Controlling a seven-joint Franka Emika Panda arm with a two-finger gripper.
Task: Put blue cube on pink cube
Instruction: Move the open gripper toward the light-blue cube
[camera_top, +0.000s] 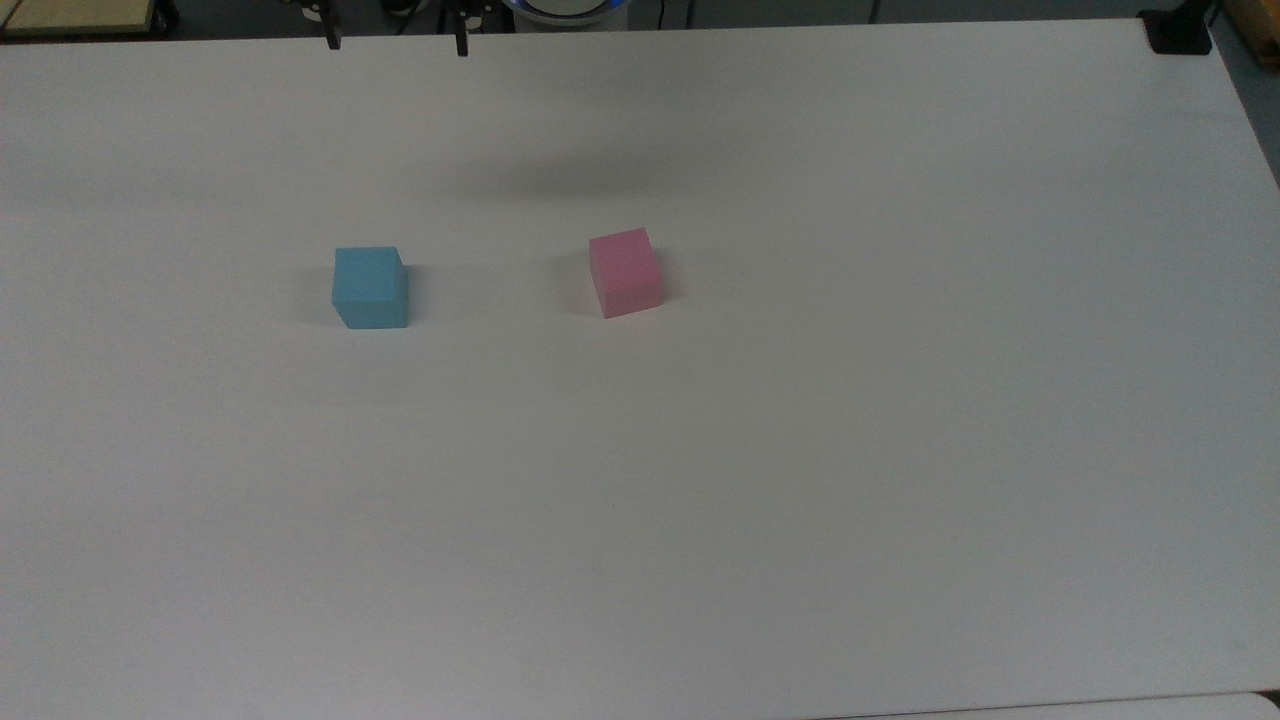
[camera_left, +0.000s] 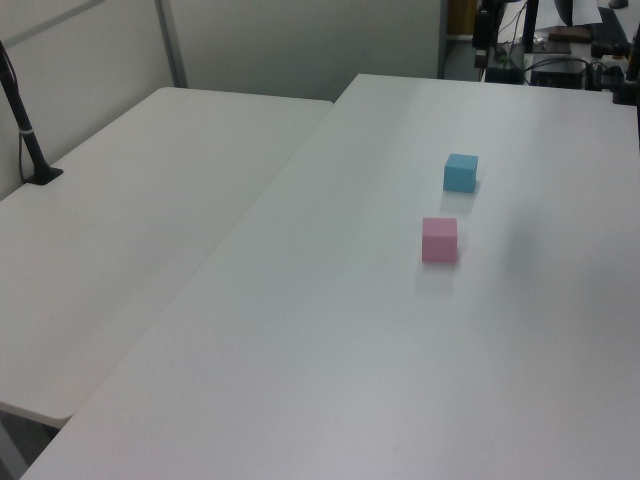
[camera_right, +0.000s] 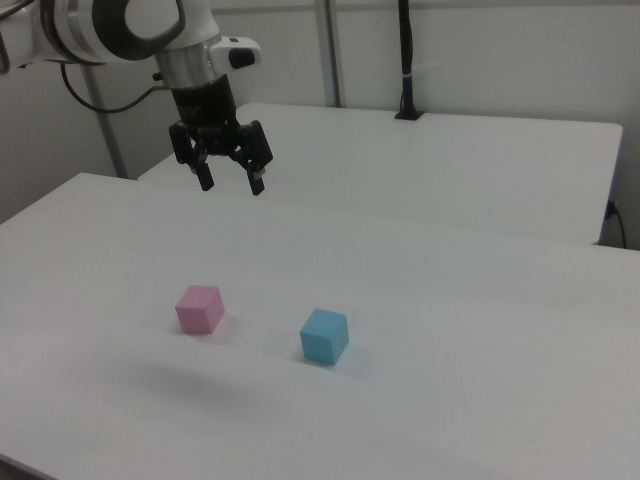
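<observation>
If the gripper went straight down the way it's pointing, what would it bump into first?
Probably just the bare white table. The open gripper points downward, and the pink cube and blue cube seem to sit nearer the camera, though depth is hard to judge.

a large white table (camera_top: 800, 500) spans the top view, its surface plain and matte. a second white table (camera_left: 130, 230) stands just beside its long edge in the left view, with a narrow seam between them. near that second table's far corner a black post (camera_left: 22, 120) rises from a small base. grey partition walls (camera_left: 300, 40) stand behind.
</observation>
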